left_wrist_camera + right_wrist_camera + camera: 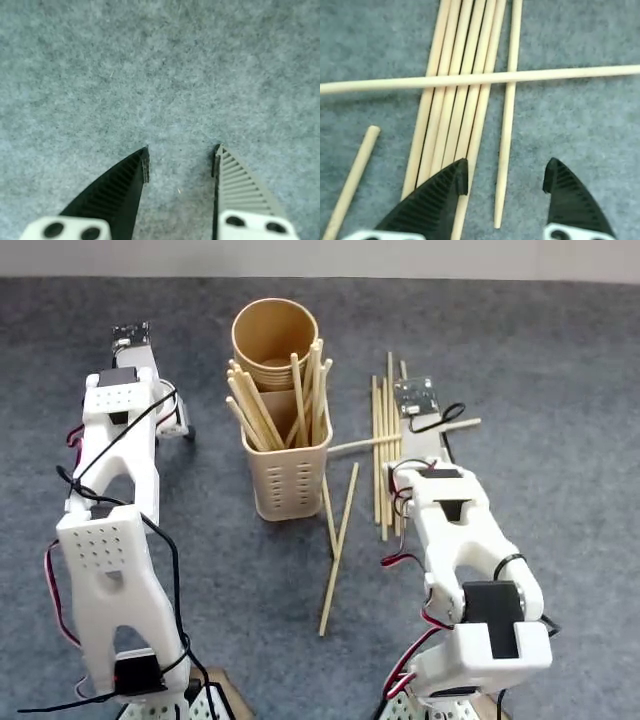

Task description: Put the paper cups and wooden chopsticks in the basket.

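The paper cups (273, 335) stand stacked in the cream basket (285, 475) mid-bench, with several sticks beside them, so gathering the loose chopsticks (465, 100) looks like the step in hand. They lie pale and slim just right of the basket. The right pincer (506, 170) hangs wide open and empty over them; next it should drop and close on 1. The left pincer (181, 152), open and empty, is over bare bench (560, 360) at the far left.

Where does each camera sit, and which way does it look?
High view: fixed above the table, looking down on basket, cups, chopsticks; both arms show.
Left wrist view: on the left arm, facing bare table; open left gripper shows.
Right wrist view: on the right arm, facing loose chopsticks; open right gripper shows.
Shared: high and right wrist views show those loose chopsticks.
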